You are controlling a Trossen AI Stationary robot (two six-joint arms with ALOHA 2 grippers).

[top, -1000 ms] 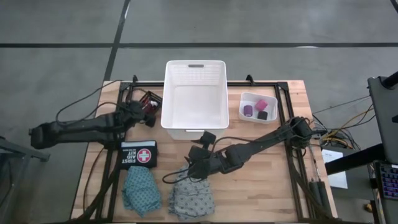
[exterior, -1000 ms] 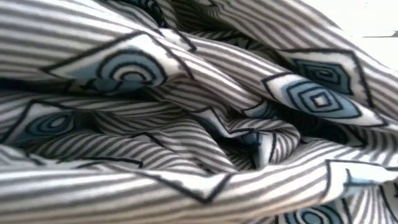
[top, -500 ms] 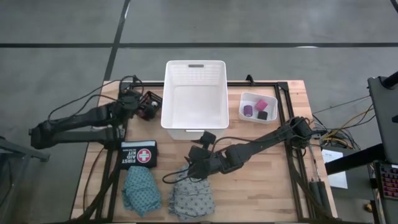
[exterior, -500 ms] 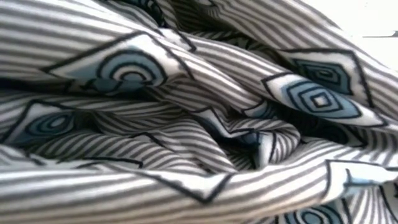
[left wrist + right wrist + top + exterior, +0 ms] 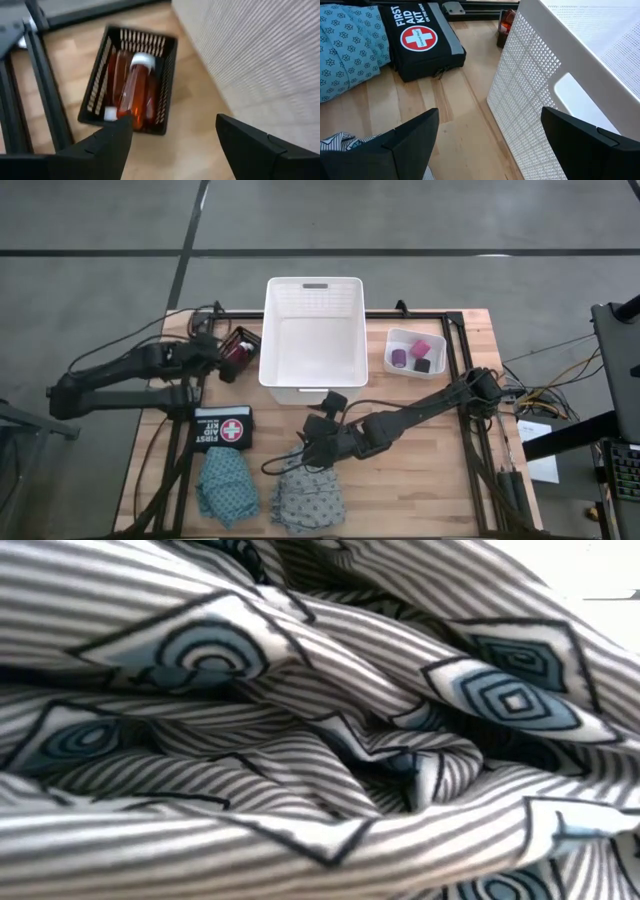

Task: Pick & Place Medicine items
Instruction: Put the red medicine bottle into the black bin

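Observation:
A small black basket [image 5: 129,82] at the far left holds red bottles with white caps [image 5: 135,85]; the high view shows the basket [image 5: 239,350] beside the white bin. My left gripper [image 5: 172,142] hovers open above and just left of it, with nothing between its fingers [image 5: 216,358]. Purple, pink and black rolls lie in a small white tray [image 5: 415,352] at the far right. A teal cloth [image 5: 227,485] and a grey patterned cloth [image 5: 308,500] lie bunched near the front edge. My right gripper [image 5: 313,447] hangs open just above the grey cloth's far edge [image 5: 340,142].
A large white bin [image 5: 312,335] stands at the far middle; its perforated wall [image 5: 530,95] rises close to my right gripper. A black first aid kit [image 5: 222,426] lies on the table left of centre. The grey cloth [image 5: 320,720] fills the low view.
My left gripper has risen from the black basket and drawn back a little toward the table's left edge, tipping as it went. It stays open and carries nothing.

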